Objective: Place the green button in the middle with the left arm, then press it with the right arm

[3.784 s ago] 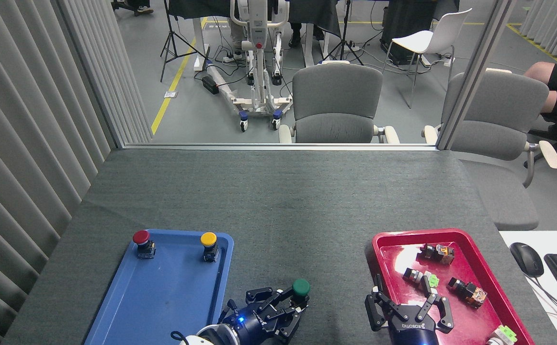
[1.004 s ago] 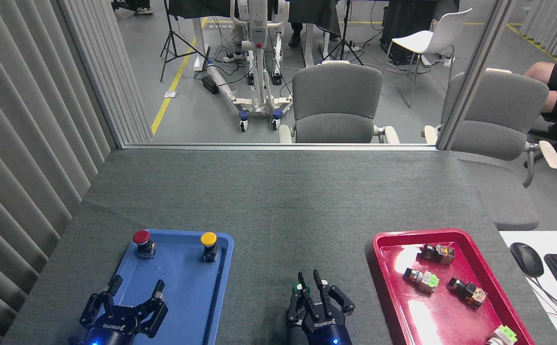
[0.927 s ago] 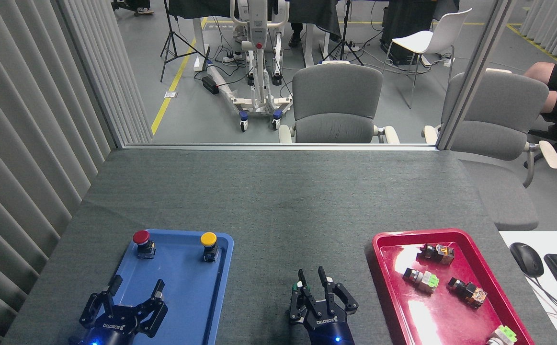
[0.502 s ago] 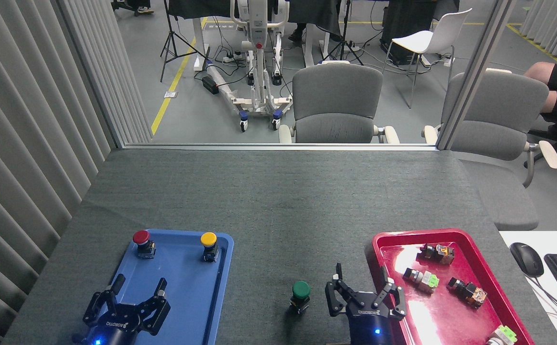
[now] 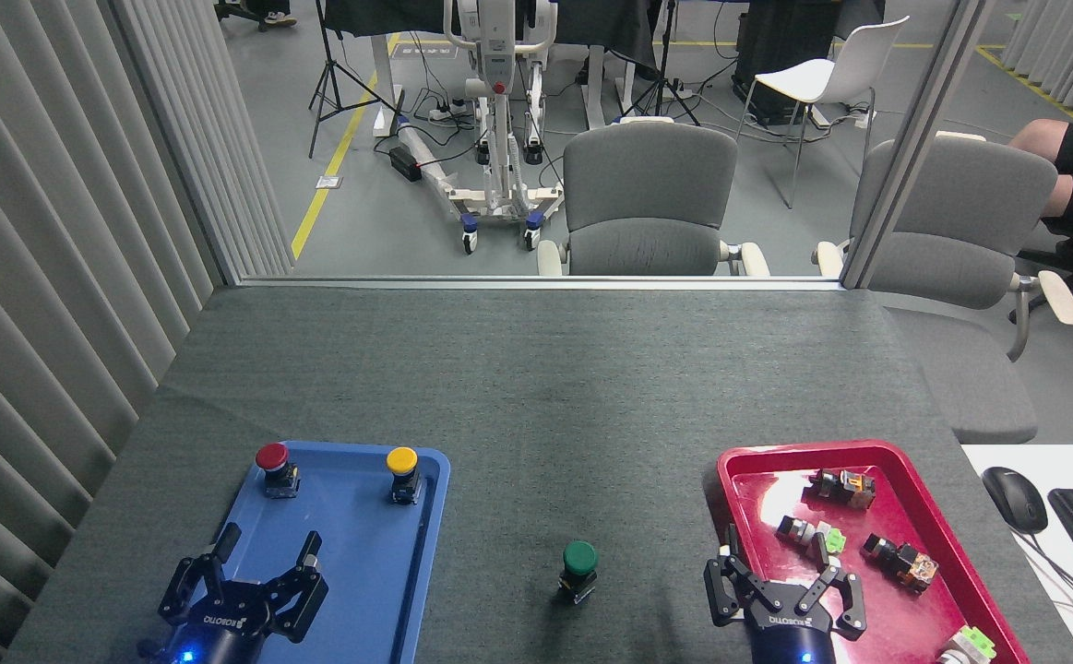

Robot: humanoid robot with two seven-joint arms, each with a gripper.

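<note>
Green button (image 5: 579, 559) stands upright near the surface's front edge: light, rigid, top-heavy; grip its black base. Both pincers, left (image 5: 264, 561) and right (image 5: 783, 567), gape empty.

The green button (image 5: 579, 560) sits alone on bare cloth with open room all around, boxed in only by the blue tray (image 5: 425, 563) off to its left and the red tray (image 5: 730, 498) on its right.
</note>
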